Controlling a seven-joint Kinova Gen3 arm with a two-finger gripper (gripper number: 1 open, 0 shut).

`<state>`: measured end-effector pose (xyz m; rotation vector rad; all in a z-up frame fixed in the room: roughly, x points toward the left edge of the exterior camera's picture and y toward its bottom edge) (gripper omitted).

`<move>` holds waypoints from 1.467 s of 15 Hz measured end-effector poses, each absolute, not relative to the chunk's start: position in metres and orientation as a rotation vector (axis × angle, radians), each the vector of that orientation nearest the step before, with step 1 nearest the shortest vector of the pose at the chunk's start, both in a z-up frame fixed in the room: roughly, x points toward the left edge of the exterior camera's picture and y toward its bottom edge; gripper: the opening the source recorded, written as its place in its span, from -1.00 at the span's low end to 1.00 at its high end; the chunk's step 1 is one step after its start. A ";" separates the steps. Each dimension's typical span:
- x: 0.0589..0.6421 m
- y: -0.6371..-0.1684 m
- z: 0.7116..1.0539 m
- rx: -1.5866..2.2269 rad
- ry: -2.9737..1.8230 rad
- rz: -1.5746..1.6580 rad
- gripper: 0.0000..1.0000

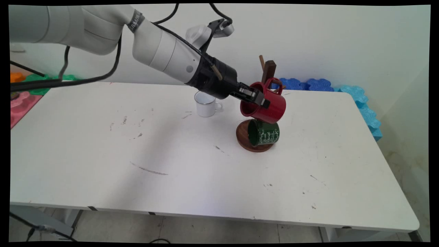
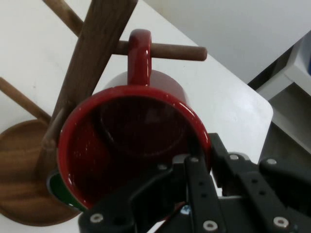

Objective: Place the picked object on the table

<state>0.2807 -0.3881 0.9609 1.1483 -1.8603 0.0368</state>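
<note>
A plain white wall (image 1: pixel 343 41) stands behind the scuffed white table (image 1: pixel 171 164). Blue foam mats (image 1: pixel 363 103) line its far right edge; pale floor tiles (image 1: pixel 205 230) show below.

White mug (image 1: pixel 205 104): we see it upright on the table, handle to the picture's right, well left of the stand.
Green mug (image 1: pixel 264 133): we find it on its side, low on the wooden stand (image 1: pixel 269 70), over the round base.
Table (image 1: pixel 171 154): white, scuffed.
Foam mats (image 1: pixel 308 84): blue, along the wall behind the table.
</note>
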 end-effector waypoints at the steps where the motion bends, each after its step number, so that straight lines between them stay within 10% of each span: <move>1: 0.281 -0.388 0.961 1.147 -1.861 0.038 -1.00; 22: 0.280 -0.385 0.975 1.111 -1.866 0.021 -1.00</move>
